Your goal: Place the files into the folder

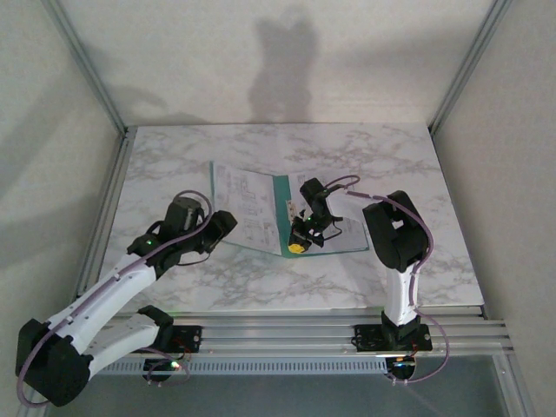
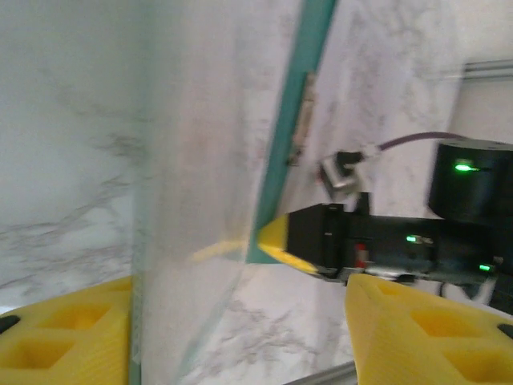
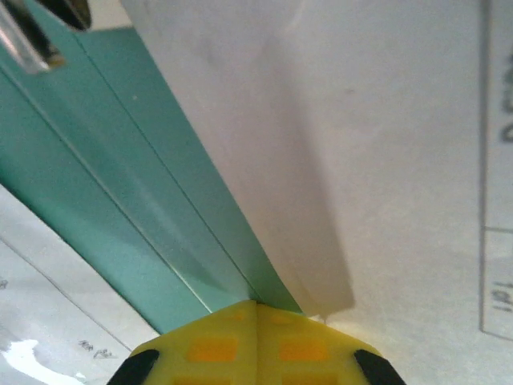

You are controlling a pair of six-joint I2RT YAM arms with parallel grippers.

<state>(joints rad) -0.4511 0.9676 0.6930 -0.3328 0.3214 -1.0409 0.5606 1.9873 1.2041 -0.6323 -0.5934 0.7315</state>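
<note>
Standing between left gripper (image 2: 240, 325) jaws: folder (image 2: 282, 144)

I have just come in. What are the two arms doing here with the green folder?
The teal folder lies open on the marble table, with printed white sheets on its left half. The right gripper is shut and presses its tips on the folder near the fold. The left gripper is open at the folder's left edge, with a thin raised edge between its fingers. Whether it grips that edge, I cannot tell.
</note>
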